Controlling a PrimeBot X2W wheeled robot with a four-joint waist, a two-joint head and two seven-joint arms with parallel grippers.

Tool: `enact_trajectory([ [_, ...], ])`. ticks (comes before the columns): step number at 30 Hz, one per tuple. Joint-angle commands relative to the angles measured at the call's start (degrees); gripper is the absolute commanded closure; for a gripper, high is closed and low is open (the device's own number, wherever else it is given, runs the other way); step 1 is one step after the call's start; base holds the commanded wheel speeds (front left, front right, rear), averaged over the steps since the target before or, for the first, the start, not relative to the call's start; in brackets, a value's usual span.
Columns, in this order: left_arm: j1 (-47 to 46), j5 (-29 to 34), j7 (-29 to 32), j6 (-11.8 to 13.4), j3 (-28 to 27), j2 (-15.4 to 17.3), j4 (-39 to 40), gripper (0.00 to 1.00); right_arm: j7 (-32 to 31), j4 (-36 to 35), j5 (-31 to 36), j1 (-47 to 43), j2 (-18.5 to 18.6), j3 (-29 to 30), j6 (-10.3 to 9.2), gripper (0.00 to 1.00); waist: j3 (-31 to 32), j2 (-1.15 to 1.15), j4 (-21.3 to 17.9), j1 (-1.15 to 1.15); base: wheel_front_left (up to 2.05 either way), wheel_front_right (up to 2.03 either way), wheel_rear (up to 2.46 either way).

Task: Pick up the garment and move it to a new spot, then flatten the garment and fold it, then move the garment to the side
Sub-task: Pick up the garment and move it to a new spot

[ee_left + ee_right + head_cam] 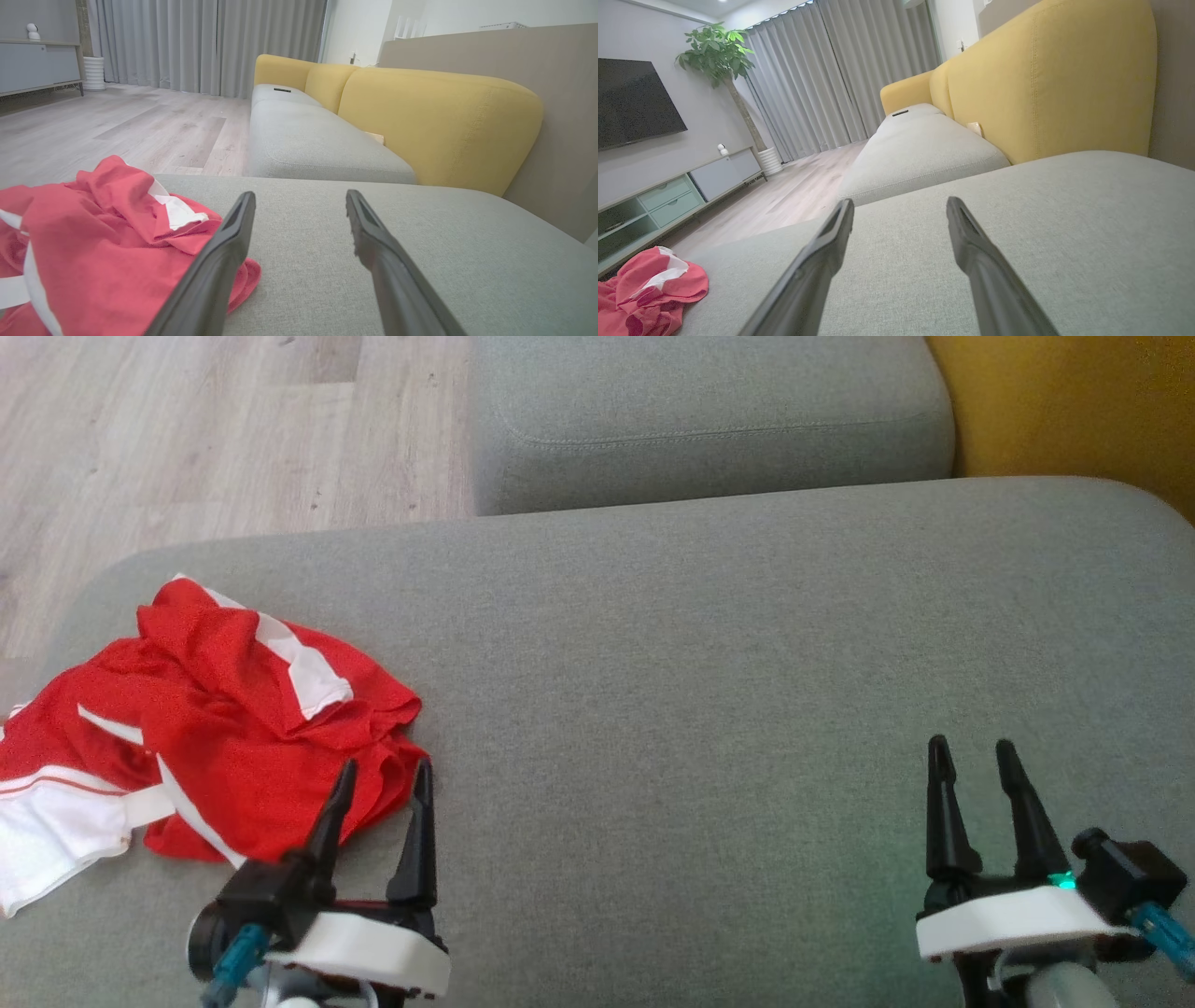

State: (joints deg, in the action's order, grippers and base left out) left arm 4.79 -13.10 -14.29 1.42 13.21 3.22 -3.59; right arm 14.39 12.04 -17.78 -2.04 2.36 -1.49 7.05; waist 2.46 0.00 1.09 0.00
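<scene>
A red garment [215,728] with white stripes and a white panel lies crumpled on the left end of the grey sofa cushion [709,672]. My left gripper [385,777] stands open just at the garment's right edge, its left finger over the red cloth, nothing between the fingers. In the left wrist view the garment [93,242] bunches to the left of that gripper [299,205]. My right gripper [971,754] is open over bare cushion far to the right. The right wrist view has the garment [649,289] at lower left, well away from the open gripper [899,212].
A second grey seat cushion [709,420] lies beyond, with a yellow backrest [1064,401] at the right. Wooden floor [187,439] lies past the cushion's far left edge. A TV cabinet [668,196], a potted tree [724,60] and curtains [205,42] stand across the room.
</scene>
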Motion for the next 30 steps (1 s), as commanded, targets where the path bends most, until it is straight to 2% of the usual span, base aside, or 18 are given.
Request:
enact_trajectory([
  [1, -2.02, 0.54, -0.71, -0.13, -1.32, -0.33, 1.50, 0.00, 0.61, -0.67, -0.86, 2.25, 0.52, -1.43, 0.44, 0.00, -0.02, 0.00, -0.12, 0.00, 0.00, 0.00, 0.00],
  [17, -2.86, 0.37, -0.71, 0.89, -1.37, -0.34, 0.89, 0.00, 0.61, 1.23, -0.66, 3.41, 0.52, -2.35, 0.44, 0.00, -0.15, 0.00, 0.89, 0.00, 0.00, 0.00, 0.00],
  [30, -2.77, 1.58, -0.71, 1.98, -4.25, -0.34, 0.79, 0.00, 0.61, 1.44, -1.50, 3.18, 0.52, -6.15, 0.44, 0.00, 0.28, 0.00, 8.30, 0.00, 0.00, 0.00, 0.00],
])
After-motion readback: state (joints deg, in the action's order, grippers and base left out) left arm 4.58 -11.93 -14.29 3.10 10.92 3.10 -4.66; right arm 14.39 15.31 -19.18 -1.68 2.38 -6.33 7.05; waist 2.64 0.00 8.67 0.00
